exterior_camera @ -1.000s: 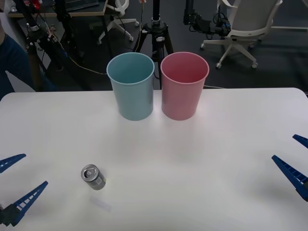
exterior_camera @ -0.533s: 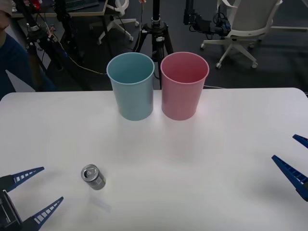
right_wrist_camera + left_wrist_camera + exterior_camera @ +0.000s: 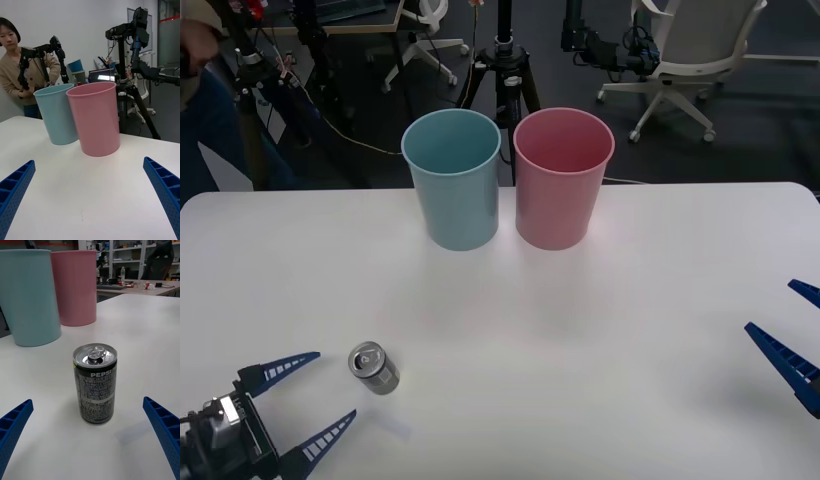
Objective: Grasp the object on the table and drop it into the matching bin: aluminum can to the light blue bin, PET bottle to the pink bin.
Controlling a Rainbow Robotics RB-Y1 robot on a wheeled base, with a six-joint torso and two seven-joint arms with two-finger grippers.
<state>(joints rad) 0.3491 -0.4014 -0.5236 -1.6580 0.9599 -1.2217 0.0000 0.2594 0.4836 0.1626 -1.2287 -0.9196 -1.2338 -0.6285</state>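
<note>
The can [image 3: 374, 367] stands upright and alone on the white bench [image 3: 600, 340], with bare surface on every side of it. The left pincer [image 3: 304, 400] has its fingers spread wide, just beside the can, with nothing between them. The light blue bin [image 3: 452, 178] and the pink bin [image 3: 563, 177] stand touching at the far edge, well apart from the can.

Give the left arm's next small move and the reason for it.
Probably ease the left gripper forward so its open fingers straddle the aluminum can. The can stands upright on the table, ahead of the fingertips and centred between them, not yet enclosed.
</note>
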